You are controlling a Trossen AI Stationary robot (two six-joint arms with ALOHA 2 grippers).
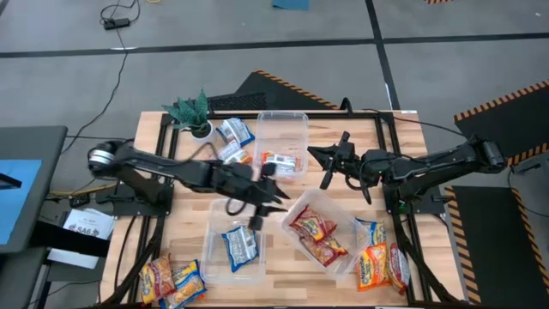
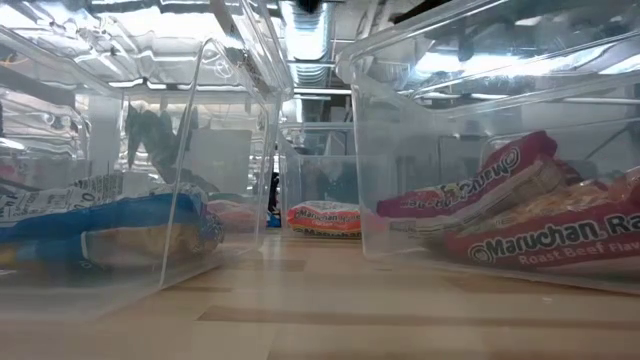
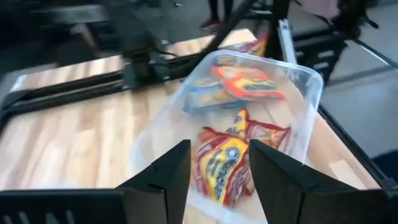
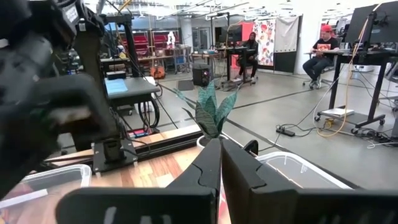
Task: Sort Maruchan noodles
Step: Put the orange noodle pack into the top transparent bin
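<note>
Maruchan packets lie sorted in three clear bins. Two red packets (image 1: 316, 233) fill the near right bin (image 1: 343, 210), a blue packet (image 1: 240, 246) lies in the near left bin (image 1: 212, 249), and an orange packet (image 1: 280, 163) lies in the far bin (image 1: 287, 124). My left gripper (image 1: 264, 206) is open and hovers at the red bin's left corner. In its wrist view a red packet (image 3: 224, 165) on the bin floor shows between the fingers. My right gripper (image 1: 328, 163) is shut and empty, right of the far bin.
Loose packets lie beside the potted plant (image 1: 193, 112): a blue one (image 1: 233, 131) and an orange one (image 1: 236, 155). More lie at the near left corner (image 1: 171, 281) and the near right corner (image 1: 377, 260). Bare wood (image 1: 184, 215) shows left of the near bins. People sit in the room beyond.
</note>
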